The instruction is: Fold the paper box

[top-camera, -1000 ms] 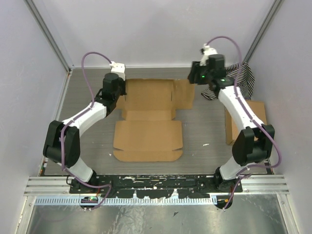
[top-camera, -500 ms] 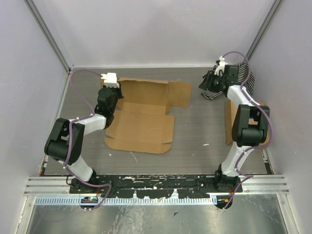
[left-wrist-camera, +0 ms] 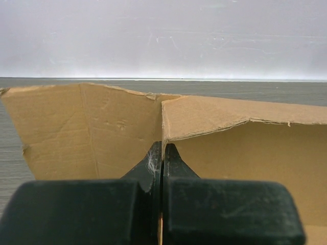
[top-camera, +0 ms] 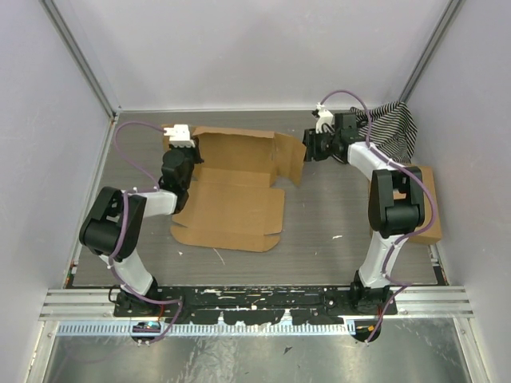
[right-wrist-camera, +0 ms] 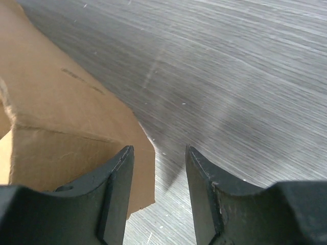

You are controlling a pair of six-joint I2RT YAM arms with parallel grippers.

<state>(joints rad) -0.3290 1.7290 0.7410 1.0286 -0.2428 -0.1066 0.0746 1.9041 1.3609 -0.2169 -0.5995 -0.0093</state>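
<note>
The paper box (top-camera: 231,195) is a brown die-cut cardboard sheet lying mid-table, its rear panel and side flaps partly raised. My left gripper (top-camera: 177,156) is at the box's rear left corner, shut on a raised cardboard edge. In the left wrist view the fingers (left-wrist-camera: 162,153) pinch that thin edge, with cardboard walls (left-wrist-camera: 92,127) rising on both sides. My right gripper (top-camera: 310,148) is open beside the box's right flap (top-camera: 289,156). In the right wrist view the gripper (right-wrist-camera: 158,173) is open, its left fingertip over the flap's corner (right-wrist-camera: 61,117) and bare table between the fingers.
A black-and-white striped cloth (top-camera: 393,124) lies in the rear right corner. Another brown cardboard box (top-camera: 427,199) stands against the right wall. Grey walls enclose the table on three sides.
The left gripper has pulled the box left and lifted its rear panel. The right gripper swung out to the cloth, then left to the right flap, which now stands steeper.
</note>
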